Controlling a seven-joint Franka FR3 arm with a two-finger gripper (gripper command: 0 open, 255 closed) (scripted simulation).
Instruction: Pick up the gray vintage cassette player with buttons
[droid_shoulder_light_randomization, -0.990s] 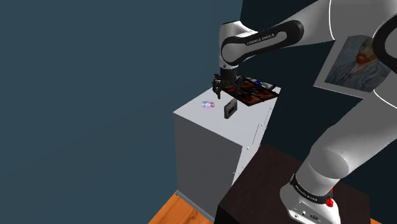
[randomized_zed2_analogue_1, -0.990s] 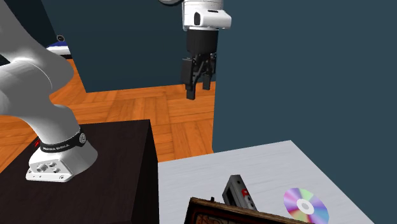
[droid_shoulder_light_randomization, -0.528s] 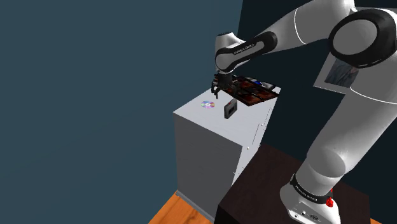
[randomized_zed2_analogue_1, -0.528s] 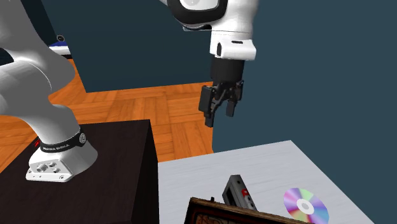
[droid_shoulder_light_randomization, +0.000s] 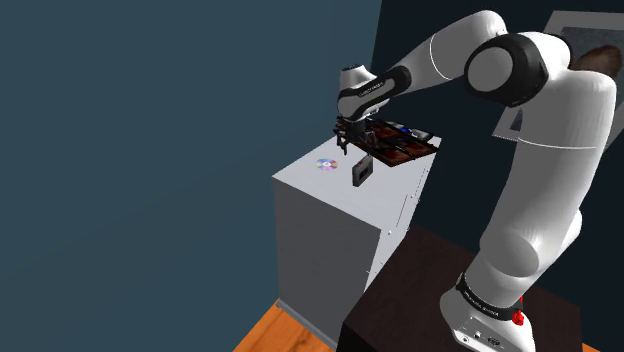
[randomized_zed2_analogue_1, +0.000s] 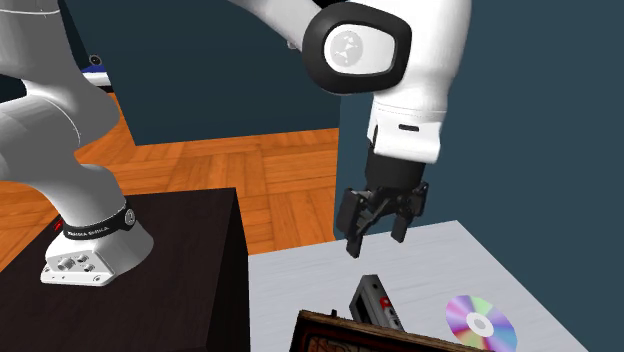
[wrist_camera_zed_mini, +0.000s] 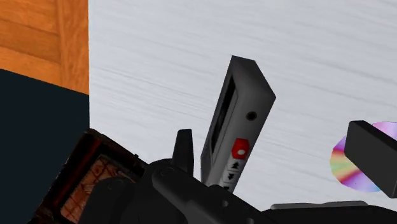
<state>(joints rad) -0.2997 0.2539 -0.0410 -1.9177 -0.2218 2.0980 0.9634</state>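
Observation:
The dark grey cassette player (randomized_zed2_analogue_1: 372, 300) stands on its edge on the white cabinet top (randomized_zed2_analogue_1: 420, 255), showing a red button and a row of small keys (wrist_camera_zed_mini: 236, 130). It rests just in front of a dark framed tray (randomized_zed2_analogue_1: 350, 335). My black gripper (randomized_zed2_analogue_1: 377, 240) hangs open a little above the player, not touching it. In the wrist view one finger (wrist_camera_zed_mini: 184, 149) stands beside the player and the other finger (wrist_camera_zed_mini: 372, 156) is over the disc, with the gripper's middle (wrist_camera_zed_mini: 275, 137) just off the player. In the shoulder view the gripper (droid_shoulder_light_randomization: 347, 137) is above the player (droid_shoulder_light_randomization: 361, 170).
A rainbow-sheened disc (randomized_zed2_analogue_1: 480, 322) lies flat beside the player (droid_shoulder_light_randomization: 326, 164). The dark patterned tray (droid_shoulder_light_randomization: 400, 143) carries small items at the cabinet's back. The black stand (randomized_zed2_analogue_1: 150, 270) borders the cabinet, with wooden floor (randomized_zed2_analogue_1: 260, 180) beyond.
The gripper has dropped and swung toward the second exterior view's right, from over the floor to just above the cassette player. Its fingers stay open. The player and disc have not moved.

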